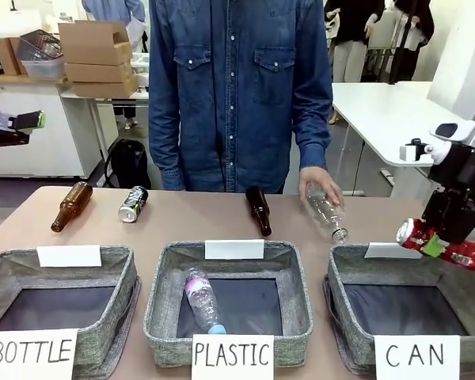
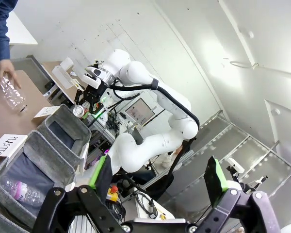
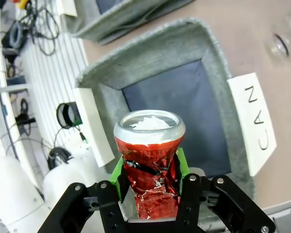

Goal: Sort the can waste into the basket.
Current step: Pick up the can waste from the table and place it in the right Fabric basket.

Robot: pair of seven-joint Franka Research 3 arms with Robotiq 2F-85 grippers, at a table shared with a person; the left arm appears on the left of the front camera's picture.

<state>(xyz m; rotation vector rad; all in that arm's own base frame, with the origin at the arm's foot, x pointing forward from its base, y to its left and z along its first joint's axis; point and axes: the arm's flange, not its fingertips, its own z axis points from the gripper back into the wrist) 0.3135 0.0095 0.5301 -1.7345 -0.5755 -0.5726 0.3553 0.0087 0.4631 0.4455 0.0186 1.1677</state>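
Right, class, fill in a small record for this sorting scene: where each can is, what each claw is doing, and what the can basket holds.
Crushed shiny red metal can: gripped in right claw, above the grey woven basket signed CAN
Black and silver printed metal can: lying on the brown table, far side, untouched
Left claw: open, empty, raised
Basket contents: no can seen inside
Person's hand: on a clear plastic bottle
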